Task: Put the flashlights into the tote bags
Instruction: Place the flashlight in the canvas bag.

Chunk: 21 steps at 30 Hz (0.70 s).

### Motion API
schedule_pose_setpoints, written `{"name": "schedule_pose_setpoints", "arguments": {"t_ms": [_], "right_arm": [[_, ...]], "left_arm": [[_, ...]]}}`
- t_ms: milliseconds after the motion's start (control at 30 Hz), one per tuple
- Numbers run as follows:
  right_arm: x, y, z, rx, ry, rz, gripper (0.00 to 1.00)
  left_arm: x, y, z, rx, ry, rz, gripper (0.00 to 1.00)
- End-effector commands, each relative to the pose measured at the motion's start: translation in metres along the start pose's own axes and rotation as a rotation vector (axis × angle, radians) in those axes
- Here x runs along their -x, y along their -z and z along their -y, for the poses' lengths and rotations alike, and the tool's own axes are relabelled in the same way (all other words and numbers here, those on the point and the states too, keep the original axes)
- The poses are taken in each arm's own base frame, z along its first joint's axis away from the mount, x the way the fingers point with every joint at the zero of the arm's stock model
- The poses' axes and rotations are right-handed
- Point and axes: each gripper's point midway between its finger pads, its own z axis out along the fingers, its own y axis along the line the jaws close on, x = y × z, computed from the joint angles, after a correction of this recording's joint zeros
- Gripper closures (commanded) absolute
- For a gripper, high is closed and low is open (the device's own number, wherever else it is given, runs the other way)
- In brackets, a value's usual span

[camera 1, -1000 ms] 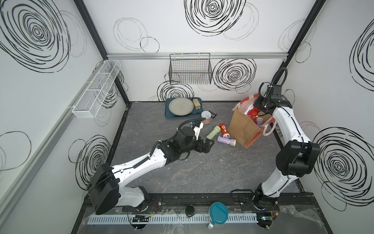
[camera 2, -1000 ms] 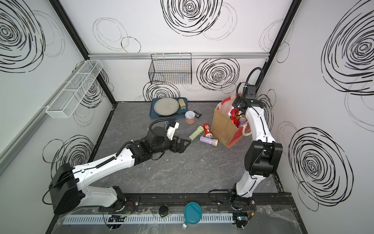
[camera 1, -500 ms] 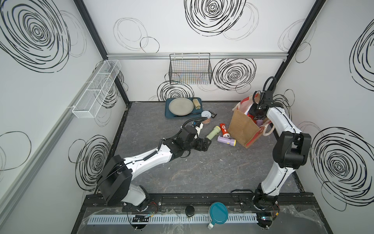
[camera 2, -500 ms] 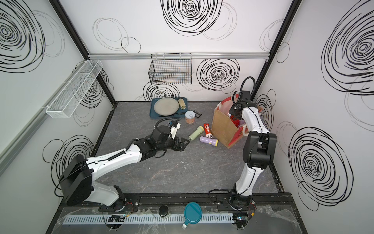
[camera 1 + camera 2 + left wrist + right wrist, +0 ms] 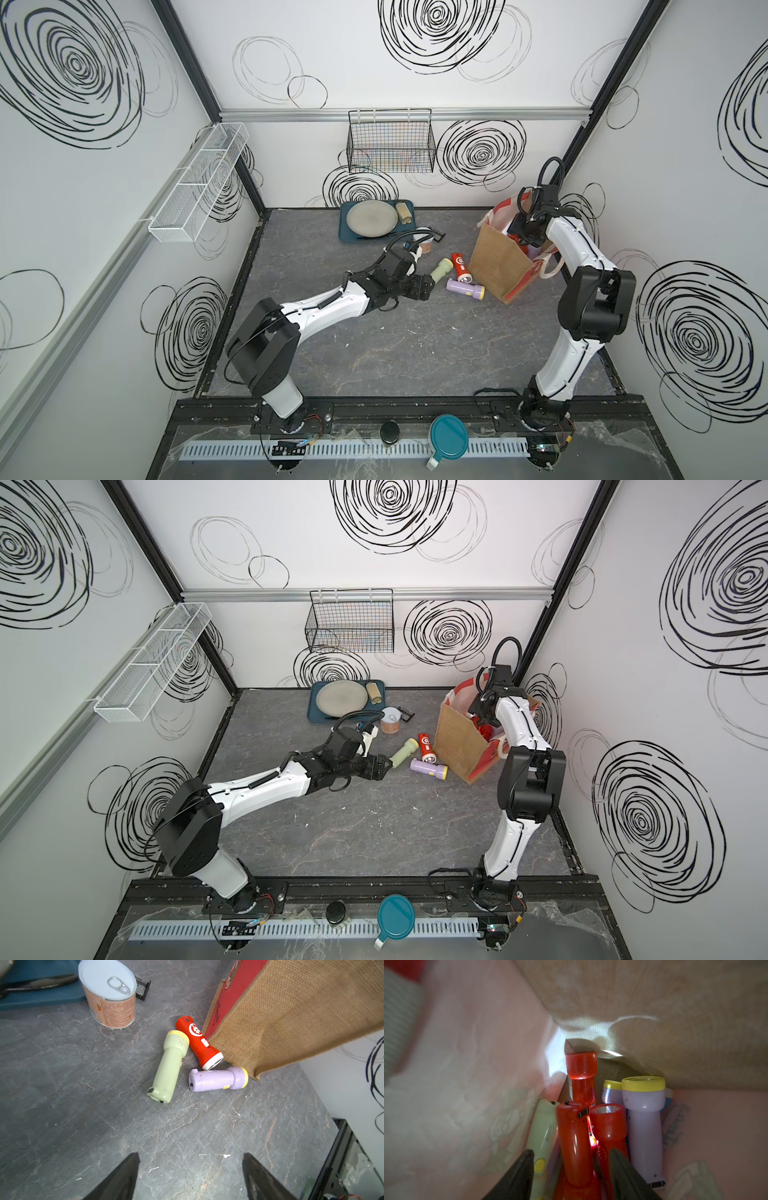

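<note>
The grey desk (image 5: 415,353) bore a teal tray (image 5: 344,237), a tin (image 5: 391,720), the jute tote bag (image 5: 496,262) and, beside it, a green flashlight (image 5: 169,1068), a red flashlight (image 5: 199,1042) and a lilac flashlight (image 5: 217,1079).

Both top views bright, even and sharp; right wrist view inside the tote bag (image 5: 675,1022) dim, blurred

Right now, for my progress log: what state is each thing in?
tote bag: open, flashlights inside
pale green flashlight: lying on the table, outside the bag
red flashlight: lying against the bag's side
lilac flashlight: lying, head by the bag
tin: upright, lid sealed
left gripper: open, empty
right gripper: open, inside the bag
</note>
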Motion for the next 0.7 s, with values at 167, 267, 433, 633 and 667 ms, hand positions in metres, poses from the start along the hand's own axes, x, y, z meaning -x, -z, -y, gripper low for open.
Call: {"name": "schedule_pose_setpoints", "arguments": {"t_ms": [167,267,433,633,667], "right_arm": [[0.033,0.076,-0.017,-0.006,0.094,0.185,0.15],[0.036,0.098,-0.025,-0.005,0.121,0.236,0.06],[0.029,0.134,-0.044,0.022,0.170,0.261,0.00],[-0.006,0.172,-0.074,0.060,0.241,0.248,0.00],[-0.015,0.177,-0.080,0.071,0.251,0.243,0.00]], "left_arm": [[0.020,-0.023,-0.001,0.015,-0.063,0.000,0.25],[0.017,-0.037,-0.004,0.026,-0.075,-0.032,0.25],[0.016,-0.057,-0.010,0.032,-0.080,-0.062,0.25],[0.018,-0.075,-0.024,0.078,-0.090,-0.067,0.29],[0.018,-0.080,-0.028,0.087,-0.085,-0.067,0.30]]}}
